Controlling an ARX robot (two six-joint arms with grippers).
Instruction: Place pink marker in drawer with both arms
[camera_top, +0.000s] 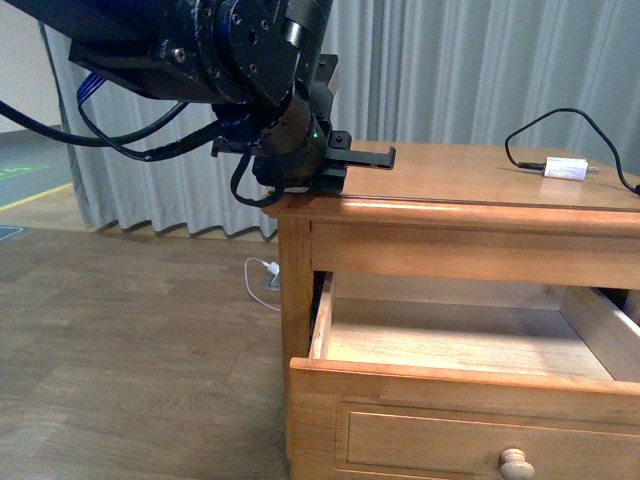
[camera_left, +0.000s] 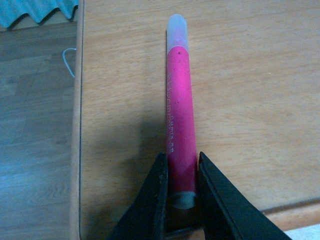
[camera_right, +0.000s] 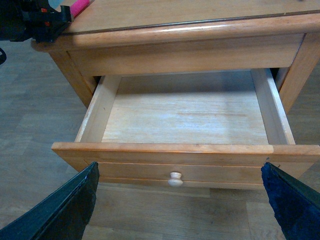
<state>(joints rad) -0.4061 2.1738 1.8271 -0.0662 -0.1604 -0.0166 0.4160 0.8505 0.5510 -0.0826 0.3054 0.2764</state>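
Pink plastic, smooth and shiny: that's what the left gripper (camera_left: 181, 159) has its jaws clamped on. It pinches the pink marker (camera_left: 179, 110) right at the butt end, so the whole barrel and the frosted cap stick out past the fingertips.

I'd guess it's light and rigid, so weight's no issue. It's round and slick though, and held that far from the middle it could pivot or slip if the arm swings quick. A hold nearer mid-barrel would be steadier.

The marker sits over the nightstand top (camera_left: 250, 100), by its left front corner. Can't tell if it's lifted or resting on the wood.

Just below, the drawer (camera_right: 165, 148) is pulled well out with nothing inside, so there's loads of room to drop into. Things to clear are the rounded lip of the top and the drawer's side wall.

The right gripper (camera_right: 180, 170) hangs in front of the knob (camera_right: 175, 178), jaws spread wide, holding nothing. The charger plug (camera_top: 565, 169) is well apart, over on the far side.
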